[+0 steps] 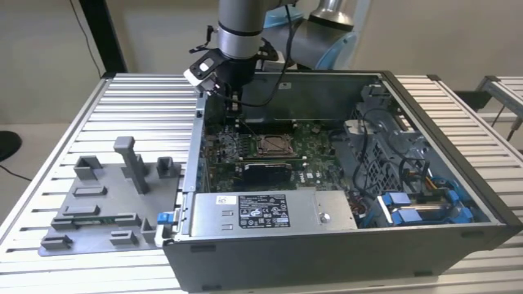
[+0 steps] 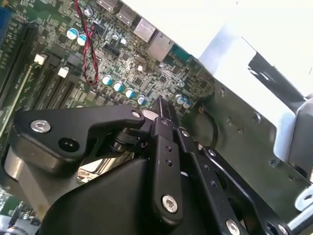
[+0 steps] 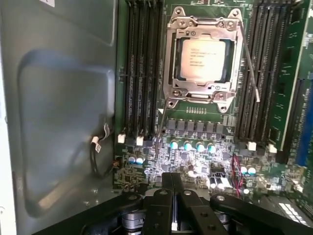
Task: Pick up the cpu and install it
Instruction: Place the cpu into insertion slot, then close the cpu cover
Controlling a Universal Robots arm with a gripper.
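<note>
Case laid open to the arm, cpu lying in its socket

We found the computer case (image 1: 327, 260) on its side, open face up, probably to give the arm reach to the motherboard (image 3: 195, 147). The gripper (image 3: 172, 177) hung near the board's edge, clenched on nothing. Within the socket frame (image 3: 171, 58) lay the cpu (image 3: 203, 58), flat, metal top upward, its edges square to the frame. Being square, it showed no long axis.

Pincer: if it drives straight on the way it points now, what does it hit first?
Most likely the green motherboard, around the capacitors just short of the socket. The pincer is not lined up with the cpu sitting in that socket. Depth is hard to judge.
</note>
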